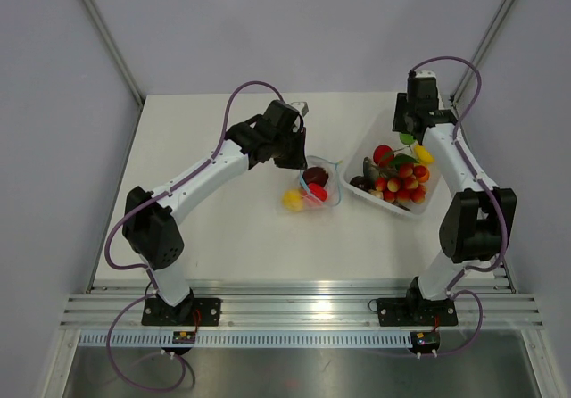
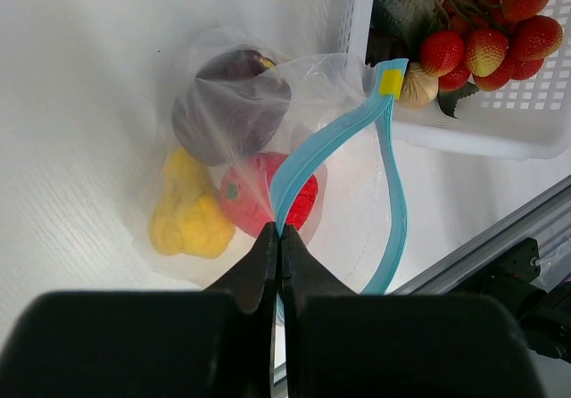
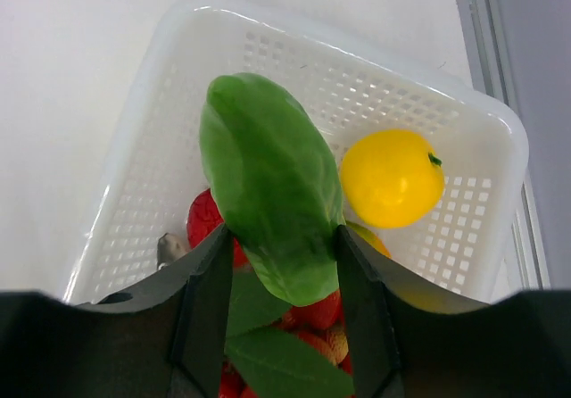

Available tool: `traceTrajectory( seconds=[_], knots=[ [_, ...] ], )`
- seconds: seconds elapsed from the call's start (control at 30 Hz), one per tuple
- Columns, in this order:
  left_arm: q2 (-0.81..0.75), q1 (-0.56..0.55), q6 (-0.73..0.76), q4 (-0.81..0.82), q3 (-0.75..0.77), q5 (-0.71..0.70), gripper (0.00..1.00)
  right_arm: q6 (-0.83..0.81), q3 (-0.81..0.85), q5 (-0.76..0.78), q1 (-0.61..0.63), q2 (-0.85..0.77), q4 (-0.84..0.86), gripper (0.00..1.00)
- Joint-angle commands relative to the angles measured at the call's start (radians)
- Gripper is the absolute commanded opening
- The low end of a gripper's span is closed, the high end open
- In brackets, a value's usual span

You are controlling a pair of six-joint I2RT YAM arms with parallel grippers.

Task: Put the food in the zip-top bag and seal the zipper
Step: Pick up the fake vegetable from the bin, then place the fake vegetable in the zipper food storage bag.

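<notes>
The zip-top bag [image 2: 357, 219] lies on the white table beside the basket, and it also shows in the top view [image 1: 314, 186]. It holds a dark maroon piece [image 2: 227, 112], a yellow piece [image 2: 187, 215] and a red piece [image 2: 245, 197]. Its blue-teal zipper [image 2: 332, 139] gapes in a loop, with a yellow tab [image 2: 391, 82] at the far end. My left gripper [image 2: 278, 230] is shut on the near end of the zipper strip. My right gripper [image 3: 281, 237] is closed over the white basket [image 3: 178, 86], with a large green leaf [image 3: 268, 175] between its fingers.
The basket [image 1: 368, 153] at the right holds several red strawberries [image 2: 482, 45], green leaves, a yellow fruit [image 3: 391, 177] and a grey piece. A metal rail runs along the table's near edge [image 1: 294, 304]. Walls close in on both sides.
</notes>
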Motion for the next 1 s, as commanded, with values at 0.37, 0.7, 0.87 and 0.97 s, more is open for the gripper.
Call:
traceTrajectory(
  seconds=[0.37, 0.7, 0.87, 0.97],
  knots=[
    [-0.034, 0.006, -0.005, 0.067, 0.014, 0.054, 0.00, 0.154, -0.126, -0.254, -0.001, -0.306, -0.131, 0.29],
    [-0.028, 0.006, -0.023, 0.113, -0.005, 0.056, 0.00, 0.225, -0.158, -0.466, -0.002, -0.414, -0.183, 0.30],
    [-0.017, 0.006, -0.029, 0.139, -0.012, 0.056, 0.00, 0.248, -0.164, -0.592, -0.002, -0.438, -0.195, 0.30],
    [0.001, 0.007, -0.026, 0.139, 0.005, 0.053, 0.00, 0.251, -0.158, -0.668, -0.001, -0.446, -0.212, 0.30]
  ],
)
